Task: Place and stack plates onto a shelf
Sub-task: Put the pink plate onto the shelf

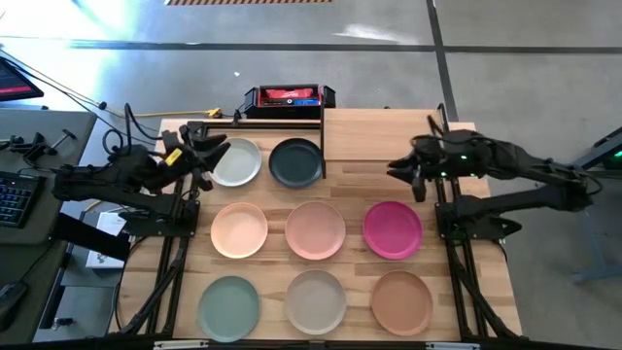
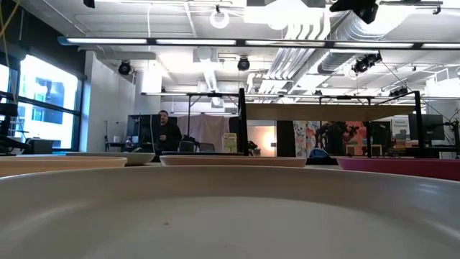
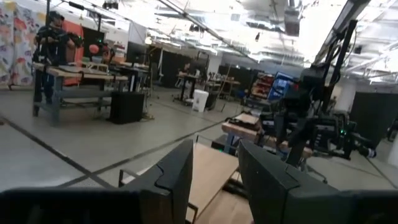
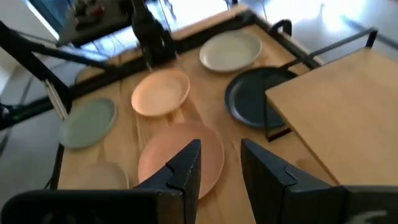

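On the plank tabletop (image 1: 340,146) I count eight plates, none stacked: a white-grey plate (image 1: 236,161) and a charcoal plate (image 1: 296,162) side by side toward twelve o'clock, a middle row of peach plate (image 1: 239,230), pink plate (image 1: 315,230) and magenta plate (image 1: 393,229), and toward six o'clock a sage green plate (image 1: 229,308), a beige-grey plate (image 1: 315,301) and a tan brown plate (image 1: 401,302). One shelf (image 1: 394,136) of light wood sits toward one o'clock, just beside the charcoal plate, with nothing on its panel; its thin black frame also runs around the two far plates, so I cannot tell whether those two lie under a part of it or simply beside it. One black-and-red box (image 1: 289,96) stands past the table's far edge. My left claw (image 1: 216,154) hovers at ten o'clock, at the rim of the white-grey plate, its fingers (image 3: 177,177) spread with a clear gap and pinching nothing. My right claw (image 1: 403,171) hangs at two o'clock over the shelf's near edge, fingers (image 4: 186,165) apart and bare as well. From table height a pale plate (image 2: 215,216) fills the lower half of the picture and hides most of the others; only thin rims show, and the shelf's posts (image 2: 243,122) stand behind them. More than one person (image 2: 165,133) is far off in the room, one a man in dark clothes. In my right wrist view the tan brown and magenta plates are out of the picture, and the beige-grey one is cut off.
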`<state>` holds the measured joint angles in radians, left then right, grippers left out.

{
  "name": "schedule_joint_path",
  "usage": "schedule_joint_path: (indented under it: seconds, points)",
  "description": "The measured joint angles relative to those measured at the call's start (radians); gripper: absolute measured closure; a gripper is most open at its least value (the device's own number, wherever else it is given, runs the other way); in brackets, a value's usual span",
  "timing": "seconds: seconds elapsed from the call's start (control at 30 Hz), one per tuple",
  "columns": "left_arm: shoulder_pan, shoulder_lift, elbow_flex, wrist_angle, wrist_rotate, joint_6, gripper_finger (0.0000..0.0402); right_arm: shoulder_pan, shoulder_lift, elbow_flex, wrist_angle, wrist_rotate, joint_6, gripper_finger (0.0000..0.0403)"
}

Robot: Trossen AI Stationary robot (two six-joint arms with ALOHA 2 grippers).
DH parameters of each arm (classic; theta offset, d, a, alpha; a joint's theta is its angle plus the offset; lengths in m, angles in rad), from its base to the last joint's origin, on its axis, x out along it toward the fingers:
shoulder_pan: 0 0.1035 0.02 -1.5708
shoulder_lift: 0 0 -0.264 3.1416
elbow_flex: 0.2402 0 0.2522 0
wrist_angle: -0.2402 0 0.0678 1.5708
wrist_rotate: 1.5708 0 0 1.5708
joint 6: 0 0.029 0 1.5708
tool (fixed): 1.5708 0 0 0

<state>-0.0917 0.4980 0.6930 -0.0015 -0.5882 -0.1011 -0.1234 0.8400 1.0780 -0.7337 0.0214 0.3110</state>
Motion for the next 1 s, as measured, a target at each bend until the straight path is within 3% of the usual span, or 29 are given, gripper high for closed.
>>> schedule_joint_path:
  seconds: [0.5, 1.0]
  points:
    - [0.0, 0.0, 0.0, -0.04, 0.0, -0.004, 0.0284, 0.0, 0.183, 0.04, -0.142, -0.015, 0.08, 0.0304]
    - [0.0, 0.0, 0.0, -0.07, 0.001, -0.029, 0.0284, 0.011, 0.314, 0.04, -0.293, -0.152, 0.166, 0.0304]
